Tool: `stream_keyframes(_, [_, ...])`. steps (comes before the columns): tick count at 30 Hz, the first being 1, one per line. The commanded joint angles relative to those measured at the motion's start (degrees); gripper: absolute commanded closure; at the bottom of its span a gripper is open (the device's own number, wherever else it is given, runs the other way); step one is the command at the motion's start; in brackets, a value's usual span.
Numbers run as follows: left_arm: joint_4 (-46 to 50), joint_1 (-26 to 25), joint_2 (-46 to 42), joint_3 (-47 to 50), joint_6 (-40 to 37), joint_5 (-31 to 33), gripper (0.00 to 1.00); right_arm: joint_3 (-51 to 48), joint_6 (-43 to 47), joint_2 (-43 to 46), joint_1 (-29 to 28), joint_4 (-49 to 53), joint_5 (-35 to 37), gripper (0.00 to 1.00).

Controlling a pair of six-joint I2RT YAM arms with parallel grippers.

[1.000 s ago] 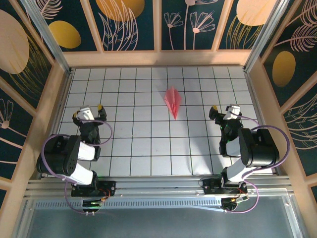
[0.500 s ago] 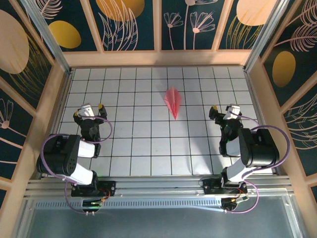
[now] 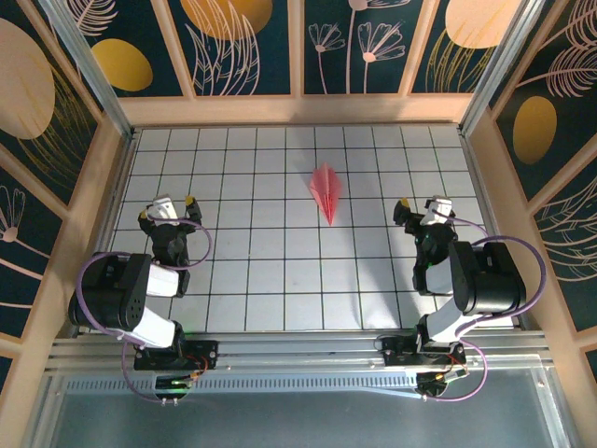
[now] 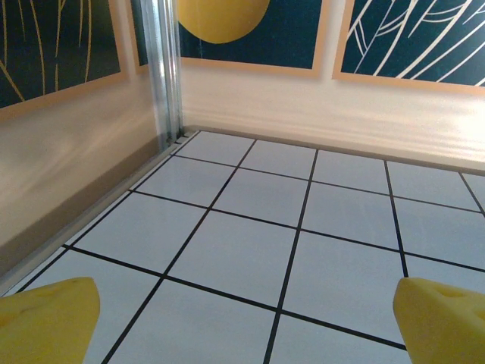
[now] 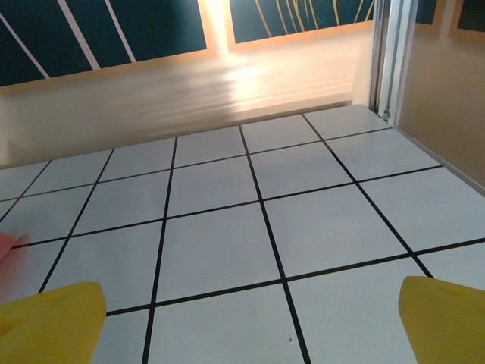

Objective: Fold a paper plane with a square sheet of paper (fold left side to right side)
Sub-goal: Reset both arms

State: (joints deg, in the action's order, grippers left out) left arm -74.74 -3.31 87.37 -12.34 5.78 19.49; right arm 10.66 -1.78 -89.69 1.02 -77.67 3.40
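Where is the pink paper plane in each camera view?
Top external: paper plane on the table, just beyond centre.
Left wrist: grid squares and the side wall.
Right wrist: pink sliver at the left edge, likely the plane.
Shared landmark: the table's black grid lines.

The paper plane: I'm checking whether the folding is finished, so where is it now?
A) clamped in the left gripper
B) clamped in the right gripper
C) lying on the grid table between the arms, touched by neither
C: the paper plane lies on the table, apart from the open left gripper and the open right gripper.
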Motion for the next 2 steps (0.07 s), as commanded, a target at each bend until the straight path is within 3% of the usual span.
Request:
stream_keyframes(1, [-0.54,0.41,-0.27,-0.07,-0.20,-0.50,0.01,0.99,0.98,-0.31,-0.35,-0.71,-0.19,0.01])
stream_keyframes(2, [-0.51,0.41,-0.26,-0.08,-0.14,-0.51,0.01,1.00,0.99,-0.28,-0.35,-0.73,-0.16,0.01])
